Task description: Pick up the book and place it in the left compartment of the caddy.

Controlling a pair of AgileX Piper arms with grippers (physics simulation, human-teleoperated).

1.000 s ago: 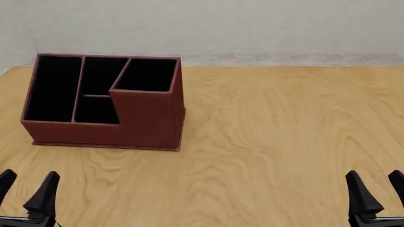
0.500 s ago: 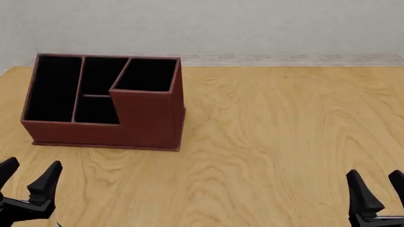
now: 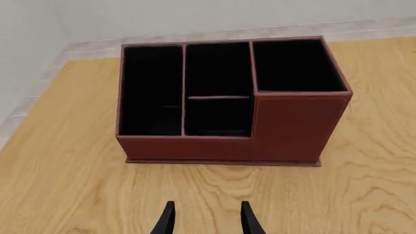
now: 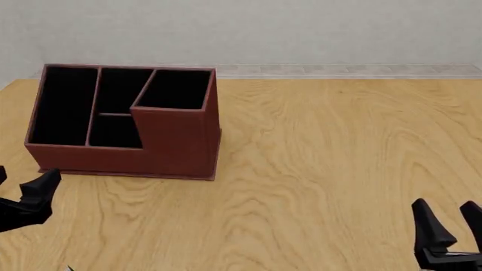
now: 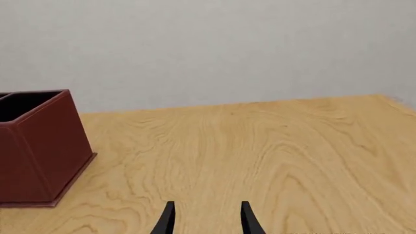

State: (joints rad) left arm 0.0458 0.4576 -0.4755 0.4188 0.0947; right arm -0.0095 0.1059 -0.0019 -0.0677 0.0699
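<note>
Both end effectors hold nothing, fingers apart: left end effector (image 4: 19, 195) near the caddy (image 4: 180, 141), right end effector (image 4: 450, 226) well apart. Left compartment (image 3: 151, 90) unobstructed; book not visible on the bench (image 4: 339, 158).

At the lower centre of the frame two black fingertips (image 5: 167, 218) of the right gripper (image 5: 205, 219) stand apart over the wooden table (image 5: 273, 151), the caddy (image 5: 39, 146) at the left edge, a pale wall (image 5: 215, 48) behind.

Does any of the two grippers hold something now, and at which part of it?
Nothing is held. The left gripper and the right gripper both have open jaws with only bare table between them. No book is visible.
</note>
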